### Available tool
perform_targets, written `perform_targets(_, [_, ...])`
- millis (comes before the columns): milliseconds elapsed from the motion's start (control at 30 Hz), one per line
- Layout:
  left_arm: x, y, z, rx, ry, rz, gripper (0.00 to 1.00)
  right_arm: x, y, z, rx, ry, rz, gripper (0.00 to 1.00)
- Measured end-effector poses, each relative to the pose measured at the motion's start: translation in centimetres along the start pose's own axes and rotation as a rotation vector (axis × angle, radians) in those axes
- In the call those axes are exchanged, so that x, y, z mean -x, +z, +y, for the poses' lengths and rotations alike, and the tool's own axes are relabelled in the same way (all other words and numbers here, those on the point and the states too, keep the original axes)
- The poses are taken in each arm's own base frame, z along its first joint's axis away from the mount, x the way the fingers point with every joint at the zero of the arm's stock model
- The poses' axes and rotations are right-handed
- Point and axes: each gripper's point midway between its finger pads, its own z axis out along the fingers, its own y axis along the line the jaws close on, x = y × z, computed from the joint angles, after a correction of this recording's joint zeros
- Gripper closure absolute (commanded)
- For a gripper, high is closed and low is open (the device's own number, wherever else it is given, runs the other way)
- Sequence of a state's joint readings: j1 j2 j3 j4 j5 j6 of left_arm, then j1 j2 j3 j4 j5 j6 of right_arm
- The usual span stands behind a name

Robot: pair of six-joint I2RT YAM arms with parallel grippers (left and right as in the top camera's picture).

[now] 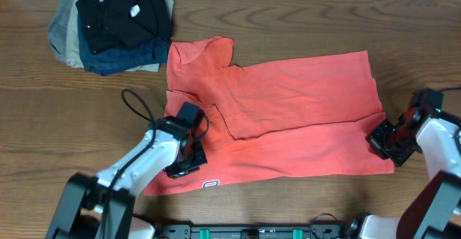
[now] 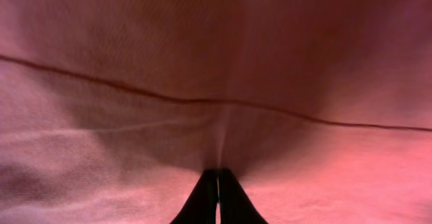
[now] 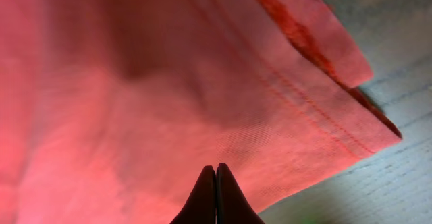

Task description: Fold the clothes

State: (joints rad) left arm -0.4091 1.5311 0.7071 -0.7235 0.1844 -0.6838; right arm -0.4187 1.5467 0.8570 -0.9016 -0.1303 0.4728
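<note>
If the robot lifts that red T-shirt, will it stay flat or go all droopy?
Probably droopy: the T-shirt already lies folded over itself, wrinkled, and puckers where the left gripper pinches it with shut jaws. It looks thin, so it is likely light. Pushed, it would probably bunch up rather than slide across the table.

The shirt [image 1: 288, 102] is coral-red, plain but for a white label [image 1: 210, 183] at 7 o'clock. At 10 o'clock, the pile [image 1: 115, 23] shows black, navy and tan on the brown wood-grain table [image 1: 288, 23].

Folded garment pile [image 1: 115, 23] on wooden table [image 1: 302, 16]
</note>
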Motion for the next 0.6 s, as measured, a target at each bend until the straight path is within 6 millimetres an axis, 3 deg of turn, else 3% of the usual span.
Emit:
perform_targets(300, [0.0,0.0,0.0,0.007,-0.022,0.006,0.94,0.5,2.7,-1.2,-0.065,0.048,0.011,0.99])
perform_targets(600, [-0.2,0.2,0.2,-0.001,-0.069,0.003,0.94,0.2,2.8,-1.7,-0.061,0.118,0.055,0.98])
